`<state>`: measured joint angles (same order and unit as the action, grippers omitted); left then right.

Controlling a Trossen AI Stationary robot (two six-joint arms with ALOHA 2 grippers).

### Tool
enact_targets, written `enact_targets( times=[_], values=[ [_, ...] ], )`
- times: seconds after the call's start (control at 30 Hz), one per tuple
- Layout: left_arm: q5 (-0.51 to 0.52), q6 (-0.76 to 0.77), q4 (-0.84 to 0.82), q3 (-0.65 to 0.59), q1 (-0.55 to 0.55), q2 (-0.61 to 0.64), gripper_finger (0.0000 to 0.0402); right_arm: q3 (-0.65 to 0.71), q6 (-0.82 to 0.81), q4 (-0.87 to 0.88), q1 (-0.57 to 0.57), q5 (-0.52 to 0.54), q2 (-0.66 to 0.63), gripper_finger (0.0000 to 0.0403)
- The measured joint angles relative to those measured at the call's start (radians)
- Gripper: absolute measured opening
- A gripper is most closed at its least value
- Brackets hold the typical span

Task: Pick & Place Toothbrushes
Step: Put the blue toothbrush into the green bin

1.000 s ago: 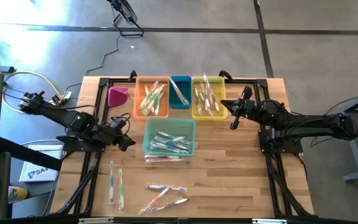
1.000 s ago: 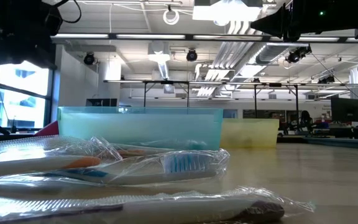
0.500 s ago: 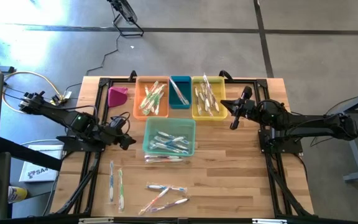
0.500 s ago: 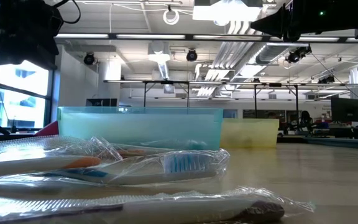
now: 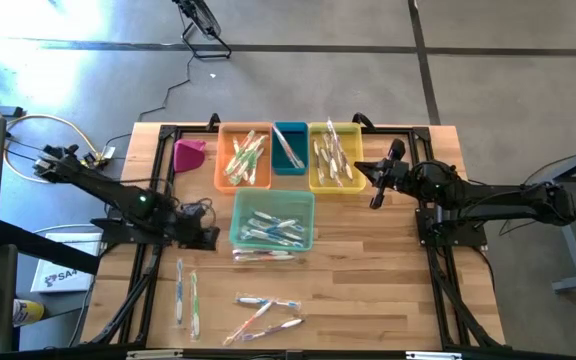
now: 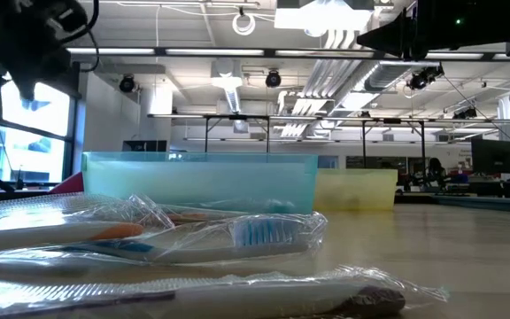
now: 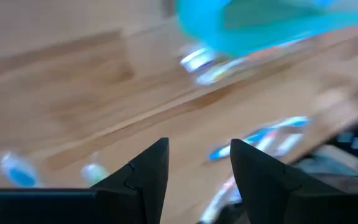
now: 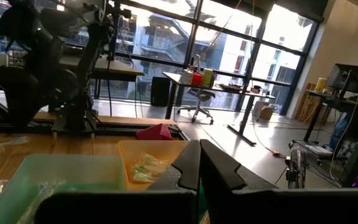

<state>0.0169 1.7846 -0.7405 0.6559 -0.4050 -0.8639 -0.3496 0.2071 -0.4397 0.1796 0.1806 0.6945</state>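
High view: white box (image 5: 56, 276) beside table (image 5: 388, 290) reads partly "SA".

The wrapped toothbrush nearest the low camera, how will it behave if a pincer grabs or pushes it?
The toothbrush sits in loose, crinkled clear wrap, so a pincer may pinch film and slip. It looks thin and lies flat on the table, so it is probably light and will more likely slide than roll. The handle seems stiff; only the wrap looks floppy.

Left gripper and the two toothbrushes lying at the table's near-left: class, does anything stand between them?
Nothing visible does. The left gripper, open and empty, is beside the light-blue bin; the pair of toothbrushes lies below it in the high view, only bare table between.
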Motion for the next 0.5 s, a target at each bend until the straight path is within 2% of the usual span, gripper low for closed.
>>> enact_targets(
  times=[0.2, 0.33, 0.5],
  values=[
    [-0.085, 0.125, -0.002, 0.000, -0.111, -0.114, 0.0168, 0.000, 0.007, 0.019, 0.000, 0.000, 0.000, 0.0002],
    [-0.125, 0.241, -0.015, 0.000, -0.201, -0.117, 0.0168, 0.000, 0.007, 0.026, 0.000, 0.000, 0.000, 0.0002],
    [-0.146, 0.394, -0.135, 0.000, -0.324, -0.116, 0.0168, 0.000, 0.004, 0.026, 0.000, 0.000, 0.000, 0.0002]
  ],
)
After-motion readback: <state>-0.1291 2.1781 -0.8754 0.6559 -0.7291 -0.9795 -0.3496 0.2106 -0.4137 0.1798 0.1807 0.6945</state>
